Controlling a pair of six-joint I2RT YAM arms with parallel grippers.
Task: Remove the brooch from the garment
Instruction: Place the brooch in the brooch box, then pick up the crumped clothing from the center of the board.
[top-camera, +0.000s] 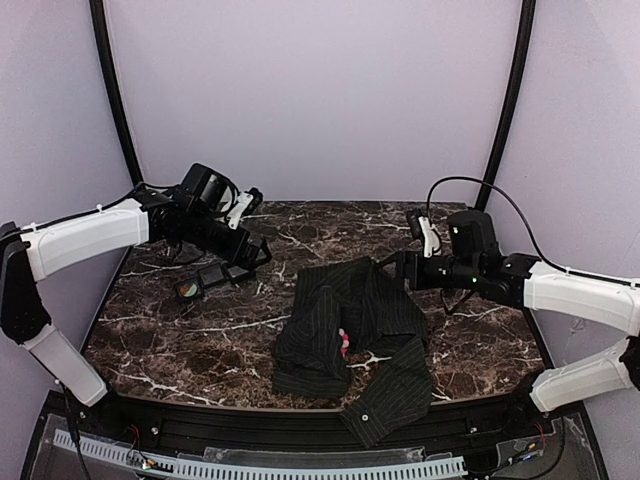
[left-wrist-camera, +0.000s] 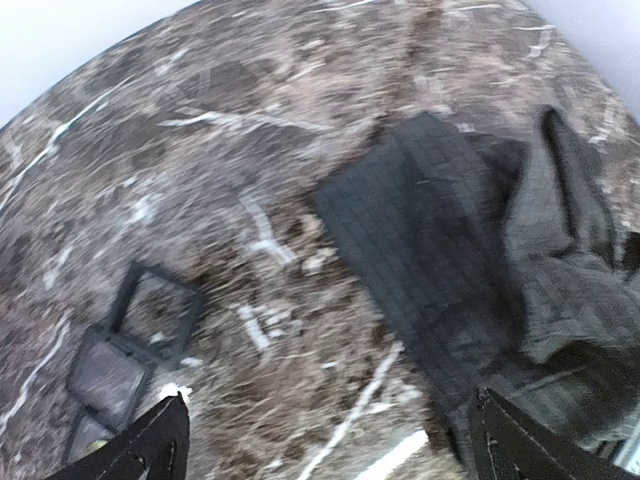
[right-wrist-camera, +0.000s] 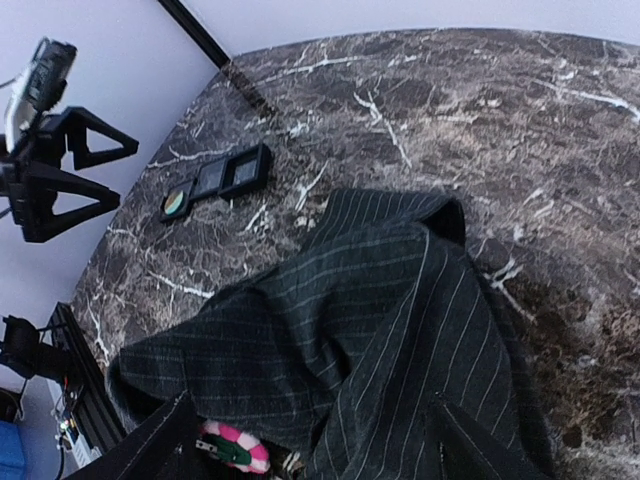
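1. My left gripper hangs above the left half of the marble surface. Its fingers are spread wide with nothing between them (my wrist view shows only marble, cloth and the small black trays below).
2. My right gripper hovers over the far edge of the dark pinstriped shirt, jaws apart and empty.
3. The pink brooch sits in a fold near the middle of the crumpled shirt, toward the surface's near edge.
4. A row of small black square trays lies toward the left edge, apart from the shirt.
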